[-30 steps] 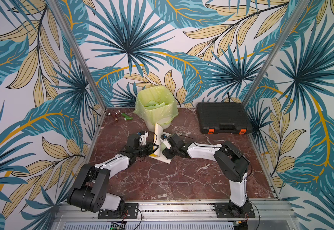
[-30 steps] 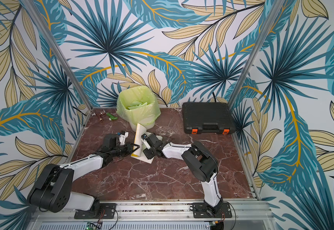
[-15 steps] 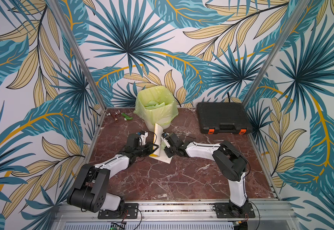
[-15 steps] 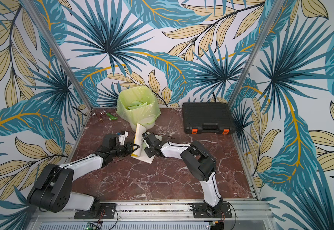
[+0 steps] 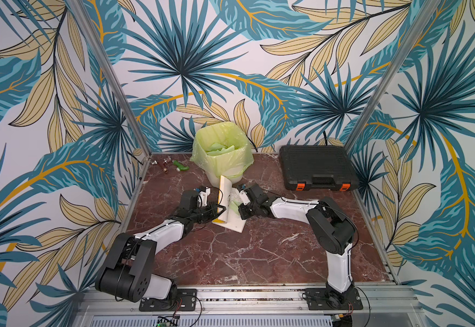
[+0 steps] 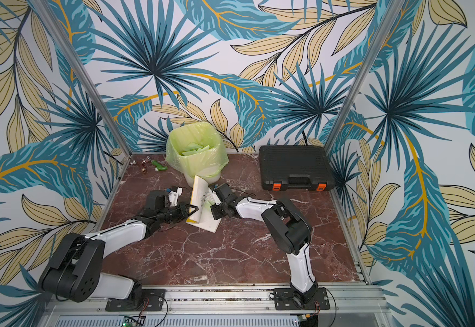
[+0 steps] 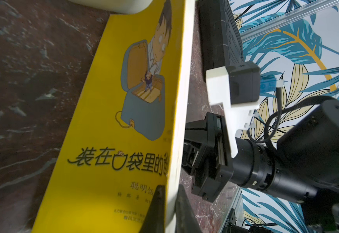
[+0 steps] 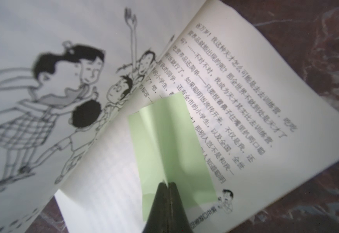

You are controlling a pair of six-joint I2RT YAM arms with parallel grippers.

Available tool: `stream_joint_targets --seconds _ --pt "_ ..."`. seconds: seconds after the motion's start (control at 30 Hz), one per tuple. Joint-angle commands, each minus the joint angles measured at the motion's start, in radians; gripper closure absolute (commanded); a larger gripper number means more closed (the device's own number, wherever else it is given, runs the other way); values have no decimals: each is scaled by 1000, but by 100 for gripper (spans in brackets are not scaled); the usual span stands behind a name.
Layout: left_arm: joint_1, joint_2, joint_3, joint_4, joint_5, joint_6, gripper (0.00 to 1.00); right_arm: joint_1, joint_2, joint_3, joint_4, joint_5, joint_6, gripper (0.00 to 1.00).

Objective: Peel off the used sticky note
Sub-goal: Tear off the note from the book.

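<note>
My left hand [image 7: 169, 203] is clamped on the front half of the book [image 5: 225, 198], gripping the yellow cover [image 7: 108, 121] and a block of pages together. It holds that half up nearly on edge, while the back half lies flat on the tabletop [image 5: 230, 254]. I judge that this is the reason for the hold. It props the book open at the marked spread and pins it, so a pull on the note should move the note and not the book.

The note [image 8: 164, 131] is pale green and sits on the flat text page [image 8: 235, 90], just beside the raised half and between my two hands. A loose leaf [image 8: 96, 161] curls up along one side of it, and I cannot tell whether that edge of the note lies over or under the leaf.

My right hand [image 8: 167, 187] is pinched together on a thin ridge of the note's paper, at the end nearest my wrist. The ridge stands up off the page between my fingertips. From there the rest of the note runs away from the tips and is buckled, with a raised fold reaching up towards its far end. So I have it in my grip, but it is not yet off the page. The pull, I judge, should go slowly and low along the sheet, or the page may lift or tear with it.
</note>
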Motion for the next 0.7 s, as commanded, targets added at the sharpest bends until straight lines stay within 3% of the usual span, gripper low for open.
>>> stream_joint_targets --seconds 0.0,0.17,0.37,0.5,0.67 --pt "15 -17 -21 -64 -37 38 100 -74 -25 -66 -9 -103 118 100" --pt "4 -28 -13 -133 -85 84 100 -181 -66 -167 175 -212 297 100" --pt "-30 -33 16 -213 -154 139 100 -280 -126 -315 446 -260 495 100" --pt "-84 -25 56 -276 -210 184 100 -305 -229 -324 484 -288 455 100" --pt "-152 -12 98 -315 -247 204 100 -308 -407 -245 341 -230 315 100"
